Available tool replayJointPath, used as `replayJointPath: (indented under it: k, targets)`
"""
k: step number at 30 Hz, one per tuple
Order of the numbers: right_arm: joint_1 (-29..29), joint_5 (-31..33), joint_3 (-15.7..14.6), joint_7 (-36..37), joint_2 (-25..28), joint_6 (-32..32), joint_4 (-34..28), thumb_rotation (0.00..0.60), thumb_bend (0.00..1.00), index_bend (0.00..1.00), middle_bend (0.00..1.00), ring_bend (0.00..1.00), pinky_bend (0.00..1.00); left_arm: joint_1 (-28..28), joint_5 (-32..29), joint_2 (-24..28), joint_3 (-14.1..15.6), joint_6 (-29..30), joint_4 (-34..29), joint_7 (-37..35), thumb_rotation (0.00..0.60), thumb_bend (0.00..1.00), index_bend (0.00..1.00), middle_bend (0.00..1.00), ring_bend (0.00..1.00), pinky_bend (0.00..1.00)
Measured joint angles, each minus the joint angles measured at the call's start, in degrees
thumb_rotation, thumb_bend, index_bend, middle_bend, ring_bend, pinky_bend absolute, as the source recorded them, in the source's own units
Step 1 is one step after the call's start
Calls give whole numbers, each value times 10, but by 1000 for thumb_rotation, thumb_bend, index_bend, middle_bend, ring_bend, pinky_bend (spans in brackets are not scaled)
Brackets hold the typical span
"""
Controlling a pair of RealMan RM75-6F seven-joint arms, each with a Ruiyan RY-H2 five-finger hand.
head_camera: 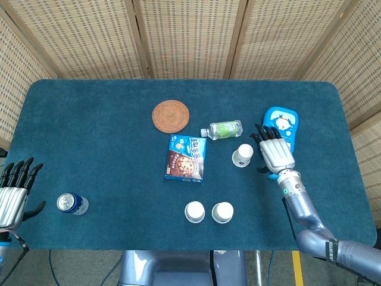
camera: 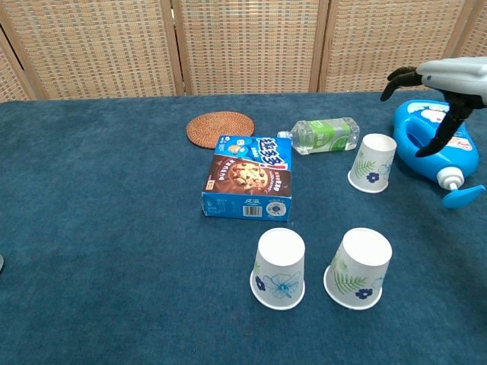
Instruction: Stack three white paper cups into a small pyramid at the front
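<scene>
Right hand (head_camera: 275, 154), fingers spread and empty, beside the far cup (head_camera: 242, 155); next, grasp it and cap the front pair (camera: 318, 268).

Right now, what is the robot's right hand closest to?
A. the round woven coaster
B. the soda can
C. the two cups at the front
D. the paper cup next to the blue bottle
D: the right hand hovers open just beside the far paper cup, in front of the blue bottle, while the front two cups sit apart from it.
</scene>
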Motion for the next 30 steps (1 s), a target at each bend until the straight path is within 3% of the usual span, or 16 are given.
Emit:
replayJointPath:
  k: [21,30]
  targets:
    - [89,124,-25,-54,-68,-43,106,600,126,266,0,0,122,8,8,2,-22,-31,7,-11,600,242,87,0,0,0]
    - [102,133,-37,-35,-87,-55,144,600,123,373,0,0,138,10,8,1,-28,-40,8,-10,600,242,90,0,0,0]
